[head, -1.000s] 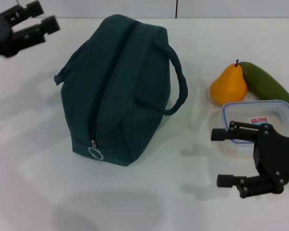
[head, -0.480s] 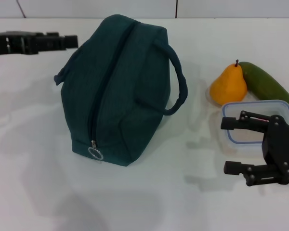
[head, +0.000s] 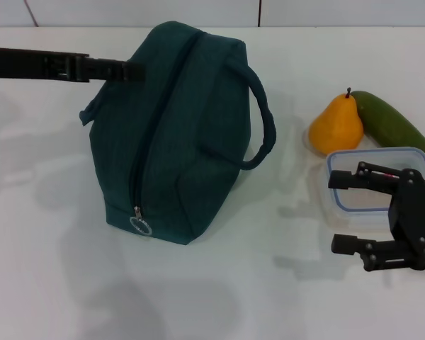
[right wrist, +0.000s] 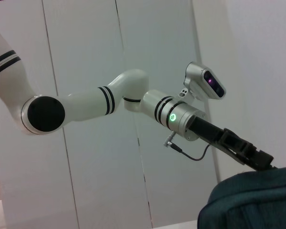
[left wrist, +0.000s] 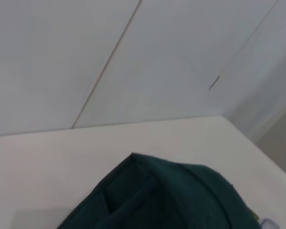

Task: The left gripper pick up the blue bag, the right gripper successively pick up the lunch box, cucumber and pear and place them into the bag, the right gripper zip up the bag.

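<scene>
White surface (head: 49,283) carries everything, with pale wall panels behind. Largest is the dark teal-blue fabric bag (head: 173,134), standing with its long top zipper closed, so its inside is hidden. The black left pincer (head: 117,69) reaches in edge-on to the bag's far upper corner by a loop handle; I cannot tell how far its fingers are spread. Well to the right of the bag, the black right pincer (head: 346,212) hangs wide open with nothing in it, over the near edge of the clear rectangular lunch box (head: 411,170) with blue-rimmed lid. Beyond the box lie the thick dark green cucumber (head: 393,124) and, touching it, the orange-yellow pear (head: 336,126).
</scene>
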Robot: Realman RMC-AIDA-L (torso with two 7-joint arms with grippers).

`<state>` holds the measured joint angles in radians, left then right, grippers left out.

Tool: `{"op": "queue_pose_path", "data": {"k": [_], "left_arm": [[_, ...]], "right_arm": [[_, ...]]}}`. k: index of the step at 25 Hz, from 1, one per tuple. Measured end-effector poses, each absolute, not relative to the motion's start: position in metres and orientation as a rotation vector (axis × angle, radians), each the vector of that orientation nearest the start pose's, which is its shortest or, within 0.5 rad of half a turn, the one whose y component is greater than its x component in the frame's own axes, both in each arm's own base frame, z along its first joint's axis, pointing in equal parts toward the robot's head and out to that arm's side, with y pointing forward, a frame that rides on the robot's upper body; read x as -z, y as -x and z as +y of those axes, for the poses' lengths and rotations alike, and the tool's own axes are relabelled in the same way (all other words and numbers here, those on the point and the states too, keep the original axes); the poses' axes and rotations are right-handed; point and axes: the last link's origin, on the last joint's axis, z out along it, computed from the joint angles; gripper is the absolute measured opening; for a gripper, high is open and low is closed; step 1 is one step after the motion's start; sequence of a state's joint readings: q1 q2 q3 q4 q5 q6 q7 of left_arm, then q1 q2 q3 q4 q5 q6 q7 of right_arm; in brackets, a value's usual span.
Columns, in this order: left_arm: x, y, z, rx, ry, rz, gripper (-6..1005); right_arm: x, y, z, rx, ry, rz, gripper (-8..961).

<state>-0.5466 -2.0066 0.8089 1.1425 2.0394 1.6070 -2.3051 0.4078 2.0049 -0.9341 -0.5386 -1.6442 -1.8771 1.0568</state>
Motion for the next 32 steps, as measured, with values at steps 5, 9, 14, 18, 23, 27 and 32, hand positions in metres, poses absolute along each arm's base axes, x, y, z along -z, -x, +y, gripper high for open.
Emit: {"op": "queue_pose_path", "data": {"k": [5,9,14,18,23,27,32], "left_arm": [[-0.081,0.213,0.366,0.489,2.543,-1.226,785],[-0.077,0.212,0.366,0.473,2.551,-1.229,716],[-0.079,0.214,0.365,0.494,2.517,-1.296,630],[-0.08,0.214,0.362,0.555,2.499,-1.321,550],[-0.08,0.215,0.361,0.535,2.448,-1.424,342],[-0.071,0.217,0.358,0.482,2.449,-1.444,140],[-0.063,0.213,0.358,0.435,2.47,-1.436,50]], "right_arm": [[-0.013,-0.258,0.264,-1.149,2.804,0.221,859],[-0.018,-0.262,0.262,-1.157,2.768,0.233,859],[-0.019,-0.263,0.262,-1.169,2.754,0.241,859],[-0.022,-0.265,0.261,-1.177,2.732,0.264,860],[-0.028,-0.272,0.26,-1.184,2.673,0.299,860],[-0.034,-0.278,0.257,-1.186,2.639,0.331,859],[-0.036,-0.279,0.257,-1.18,2.637,0.333,859]]}}
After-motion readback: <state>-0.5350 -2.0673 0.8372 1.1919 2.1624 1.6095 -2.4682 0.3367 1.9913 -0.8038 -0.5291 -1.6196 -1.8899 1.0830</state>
